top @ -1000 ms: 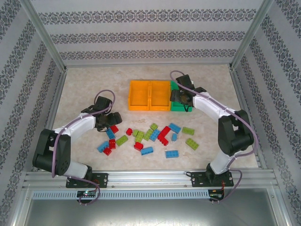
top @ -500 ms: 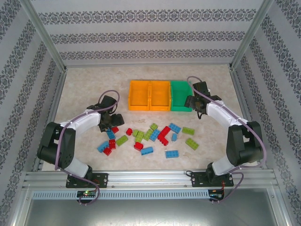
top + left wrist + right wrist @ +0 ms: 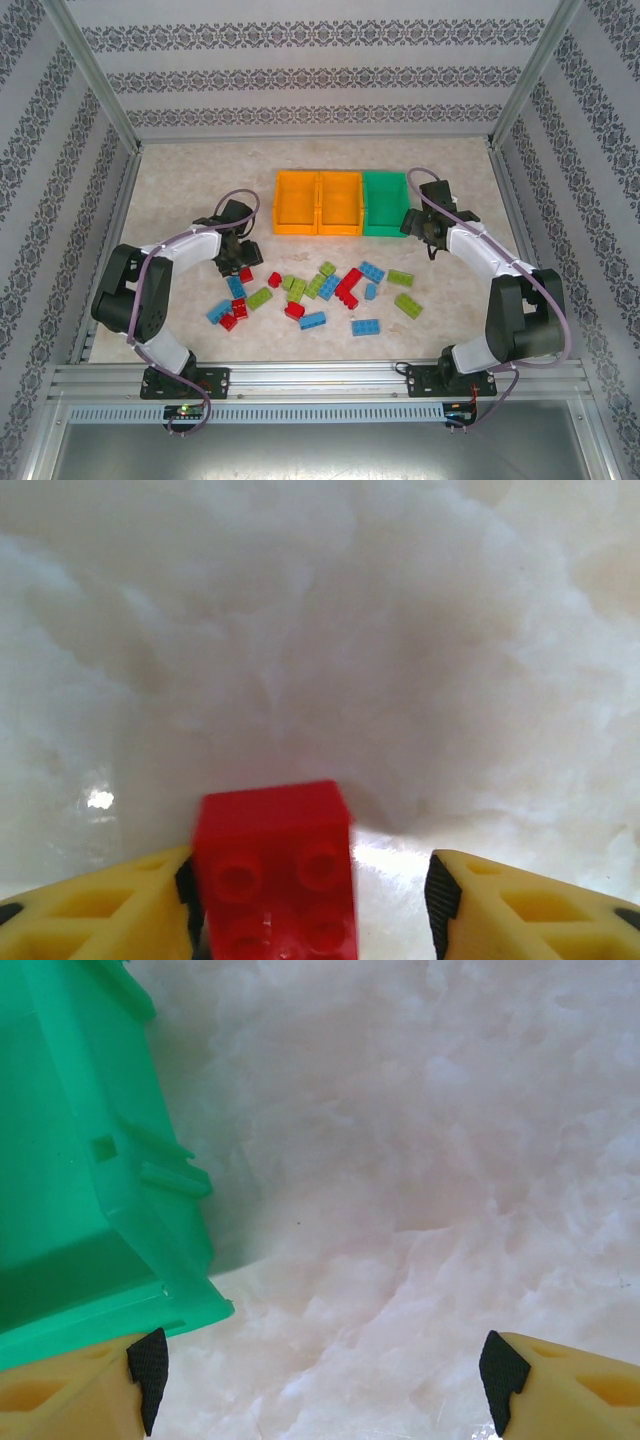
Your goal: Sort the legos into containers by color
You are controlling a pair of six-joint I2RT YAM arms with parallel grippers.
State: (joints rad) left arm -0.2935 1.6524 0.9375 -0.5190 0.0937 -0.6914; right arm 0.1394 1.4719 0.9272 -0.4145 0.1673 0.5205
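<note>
Red, blue and lime green legos (image 3: 330,285) lie scattered across the near middle of the table. Two orange containers (image 3: 297,231) (image 3: 340,232) and a green container (image 3: 385,232) stand joined in a row behind them. My left gripper (image 3: 238,256) is low at the pile's left end. In the left wrist view a red lego (image 3: 275,865) sits between its open fingers (image 3: 312,900), against the left pad and clear of the right one. My right gripper (image 3: 420,226) hangs open and empty (image 3: 322,1380) just right of the green container (image 3: 80,1160).
Metal frame rails (image 3: 110,210) and patterned walls close in the table on three sides. Two lime green legos lie nearest the right arm. Bare marble-look table (image 3: 180,190) lies behind the left gripper.
My right gripper has swung from over the green container out to its right side. The left gripper has edged a little back and right at the pile's left end.
</note>
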